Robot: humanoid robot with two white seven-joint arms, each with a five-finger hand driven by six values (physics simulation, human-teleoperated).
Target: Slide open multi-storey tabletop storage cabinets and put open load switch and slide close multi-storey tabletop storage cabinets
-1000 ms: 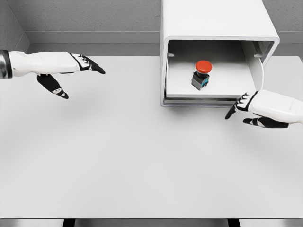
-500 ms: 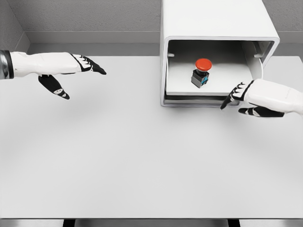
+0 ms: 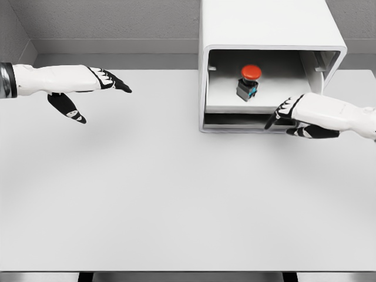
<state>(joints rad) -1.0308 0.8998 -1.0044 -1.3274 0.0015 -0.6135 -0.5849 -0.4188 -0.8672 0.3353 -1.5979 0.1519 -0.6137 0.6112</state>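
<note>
One white storage cabinet (image 3: 264, 29), top cut off by the frame edge; one drawer (image 3: 247, 106) partly out, holding one red-capped load switch (image 3: 249, 81). Plain white surface (image 3: 176, 194), grey wall behind. Two hands: right hand (image 3: 296, 113) at drawer front, contact unclear, fingers relaxed, holding nothing; left hand (image 3: 88, 88) apart, fingers spread.

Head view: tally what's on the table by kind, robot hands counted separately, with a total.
Storage cabinet: 1
Load switch with red button, on the cabinet's tray: 1
Robot hands: 2, left hand over the table, right hand at the tray's front edge
Total: 4
</note>
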